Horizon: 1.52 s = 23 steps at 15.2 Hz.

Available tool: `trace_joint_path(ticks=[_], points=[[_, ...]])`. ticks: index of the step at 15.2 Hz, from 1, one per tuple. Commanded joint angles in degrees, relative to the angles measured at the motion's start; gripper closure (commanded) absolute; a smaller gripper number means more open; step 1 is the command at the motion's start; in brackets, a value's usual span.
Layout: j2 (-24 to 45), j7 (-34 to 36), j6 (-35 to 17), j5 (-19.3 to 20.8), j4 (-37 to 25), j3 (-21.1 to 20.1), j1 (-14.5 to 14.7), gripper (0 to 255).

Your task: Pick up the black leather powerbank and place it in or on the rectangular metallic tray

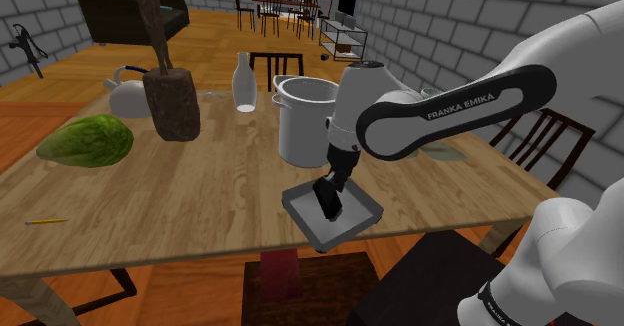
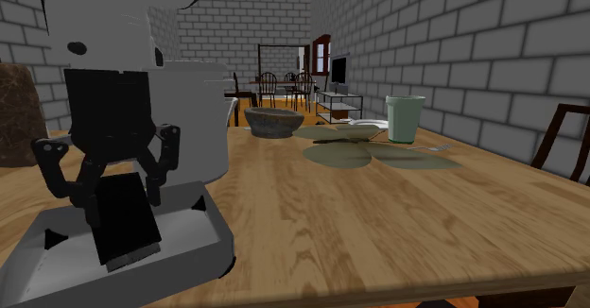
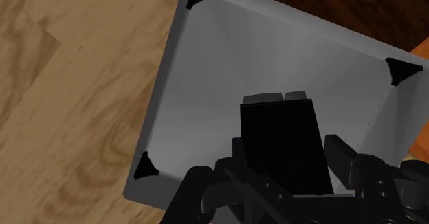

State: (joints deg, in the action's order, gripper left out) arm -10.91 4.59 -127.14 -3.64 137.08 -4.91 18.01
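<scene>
**Shoulder view:** the white arm's black two-finger gripper (image 1: 330, 206) hangs over a grey rectangular metallic tray (image 1: 350, 230) at the near edge of the long wooden table (image 1: 200, 189). Its fingers are closed on a black slab-shaped powerbank (image 1: 329, 198), held tilted above the tray's floor. Just beyond the tray stands a tall pale grey pot (image 1: 300, 124). Farther to the shoulder view's left are a clear glass bottle (image 1: 242, 82), a rough brown block (image 1: 172, 104) and a green rounded fruit (image 1: 87, 140). A thin yellow pencil (image 1: 45, 221) lies by the near edge.

**Second exterior view:** the gripper (image 2: 123, 207) is at the near left, one finger against each side edge of the powerbank (image 2: 128, 235). The powerbank's lower end sits inside the walls of the tray (image 2: 213, 245); whether it touches the floor cannot be told. The pot (image 2: 194, 117) rises right behind. To the right, on the table (image 2: 378, 231), are a dark rough bowl (image 2: 274, 120), flat olive-green shapes (image 2: 345, 155) and a pale green cup (image 2: 405, 117).

**Wrist view:** the gripper (image 3: 287, 147) clasps the powerbank (image 3: 278, 126) over the bare grey floor of the tray (image 3: 220, 64), with the table (image 3: 69, 99) beside it
</scene>
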Motion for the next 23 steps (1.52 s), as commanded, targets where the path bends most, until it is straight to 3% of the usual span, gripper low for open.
trace_joint_path(ticks=[1, 7, 8, 13, 17, 23], points=[[0.4, 0.0, -0.6, 0.0, 0.4, -0.1, 0.0, 255], [0.4, 0.0, -0.6, 0.0, 0.4, 0.0, 0.0, 255], [0.2, 0.0, -0.6, 0.0, 0.5, 0.0, 0.0, 0], [0.4, 0.0, -0.6, 0.0, 0.4, 0.0, 0.0, 0], [-3.1, 0.0, 7.1, 0.0, -3.9, 0.3, -0.1, 0], [-3.1, 0.0, 7.1, 0.0, -3.9, 0.3, -0.1, 0]])
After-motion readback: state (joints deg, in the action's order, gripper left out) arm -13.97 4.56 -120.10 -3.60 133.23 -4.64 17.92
